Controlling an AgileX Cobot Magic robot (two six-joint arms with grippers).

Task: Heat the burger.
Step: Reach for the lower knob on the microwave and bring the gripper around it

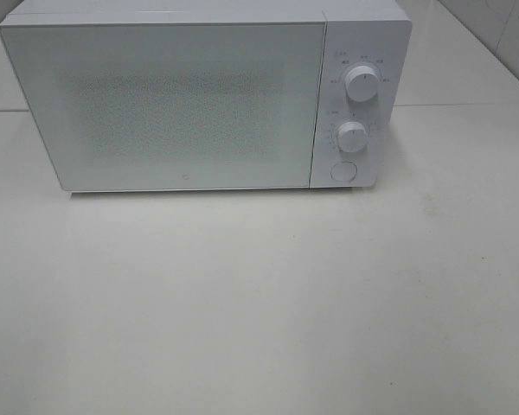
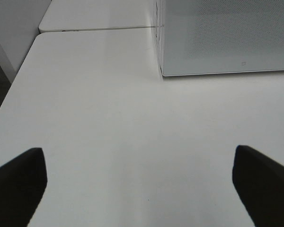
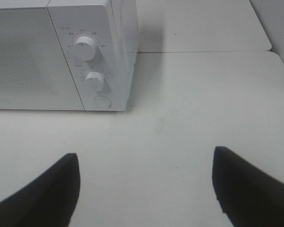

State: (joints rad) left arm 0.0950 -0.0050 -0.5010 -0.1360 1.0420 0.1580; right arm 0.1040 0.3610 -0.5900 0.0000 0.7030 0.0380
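You face a white table (image 1: 259, 303) carrying a shut white microwave (image 1: 164, 104), your left gripper (image 2: 138, 151) and right gripper (image 3: 146, 153) hang spread and empty before it, then its upper dial (image 1: 361, 83), lower dial (image 1: 352, 137) and round button (image 1: 342, 170); the burger's place cannot be told.

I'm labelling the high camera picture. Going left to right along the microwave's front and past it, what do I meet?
door → control panel → table
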